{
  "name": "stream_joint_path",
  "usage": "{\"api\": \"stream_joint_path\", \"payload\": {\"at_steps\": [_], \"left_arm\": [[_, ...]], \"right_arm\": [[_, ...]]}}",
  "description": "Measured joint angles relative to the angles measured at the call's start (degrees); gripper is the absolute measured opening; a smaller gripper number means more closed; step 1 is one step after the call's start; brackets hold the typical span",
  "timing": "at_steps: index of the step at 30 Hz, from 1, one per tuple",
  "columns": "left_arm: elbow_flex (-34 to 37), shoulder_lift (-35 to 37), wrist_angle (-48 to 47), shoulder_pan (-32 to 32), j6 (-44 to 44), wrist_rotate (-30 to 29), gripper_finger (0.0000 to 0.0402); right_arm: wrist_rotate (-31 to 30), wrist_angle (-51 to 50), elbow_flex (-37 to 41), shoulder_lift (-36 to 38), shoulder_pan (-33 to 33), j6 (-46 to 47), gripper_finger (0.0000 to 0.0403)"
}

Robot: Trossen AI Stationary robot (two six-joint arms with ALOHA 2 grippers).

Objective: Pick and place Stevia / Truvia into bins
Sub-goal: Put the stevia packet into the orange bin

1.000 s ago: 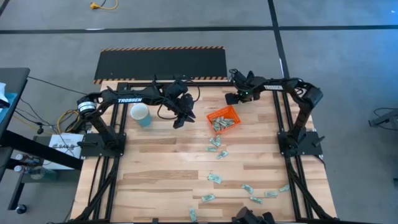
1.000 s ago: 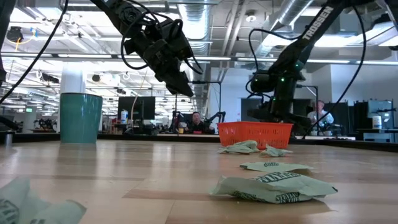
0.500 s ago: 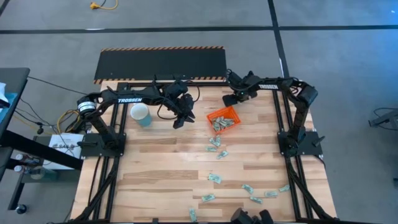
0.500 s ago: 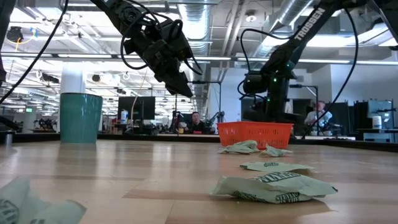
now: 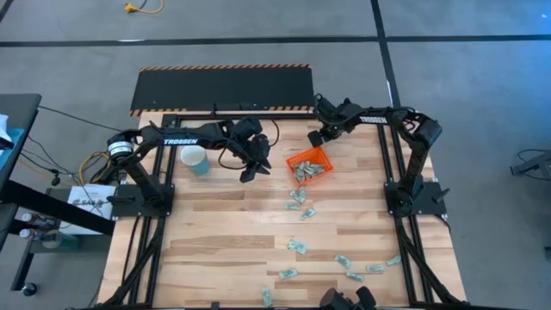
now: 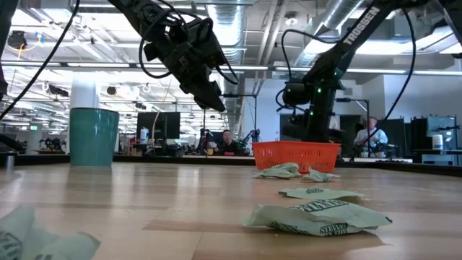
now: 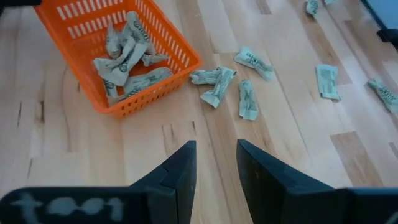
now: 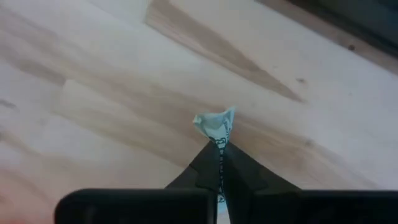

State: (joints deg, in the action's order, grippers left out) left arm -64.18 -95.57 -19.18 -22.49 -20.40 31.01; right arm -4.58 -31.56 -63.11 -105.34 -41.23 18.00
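Note:
My right gripper point(image 5: 315, 137) is down at the table's far edge, behind the orange bin point(image 5: 310, 165), and is shut on one pale green Stevia packet point(image 8: 214, 123). My left gripper point(image 5: 248, 175) hangs open above the table just left of the bin point(image 7: 118, 56), with nothing between its fingers point(image 7: 186, 165). Several crumpled packets point(image 7: 127, 59) lie inside the bin. More packets point(image 5: 299, 200) lie flat on the wood in front of it and toward the near right point(image 5: 344, 261). My right gripper point(image 8: 219, 149) pinches the packet's lower end point(image 8: 219, 140) between its two fingertips. The fingers slant down from the table's right side. The crumpled rest of the packet sticks out past the fingertips, close over the wood; whether it is lifted clear does not show.
A white and light-blue cup point(image 5: 195, 158) stands on the table left of my left gripper. A black striped mat point(image 5: 222, 88) lies beyond the far edge. In the low view people point(image 6: 228, 141) sit in the room behind the table.
My right gripper has gone a little toward the table's left along the far edge and has shut, taking hold of the packet.

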Motion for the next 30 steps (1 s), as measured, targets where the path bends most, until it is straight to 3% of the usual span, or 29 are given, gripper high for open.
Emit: {"api": "stream_joint_path", "payload": {"at_steps": [8,16,23,30], "left_arm": [[0.0,0.0,-0.8,0.1,-0.1,-3.0,0.0102],[0.0,0.0,-0.9,0.1,-0.2,-3.0,0.0102],[0.0,0.0,-0.9,0.1,-0.3,-3.0,0.0102],[0.0,0.0,-1.0,0.2,-0.2,-3.0,0.0102]], "right_arm": [[-0.1,-2.2,0.0,9.4,2.0,0.0,0.0003],[0.4,-3.0,0.0,16.9,11.2,-1.8,0.0001],[0.4,-4.9,0.0,15.4,19.6,-6.0,0.0009],[0.3,-8.7,0.0,11.7,23.1,-7.6,0.0011]]}}
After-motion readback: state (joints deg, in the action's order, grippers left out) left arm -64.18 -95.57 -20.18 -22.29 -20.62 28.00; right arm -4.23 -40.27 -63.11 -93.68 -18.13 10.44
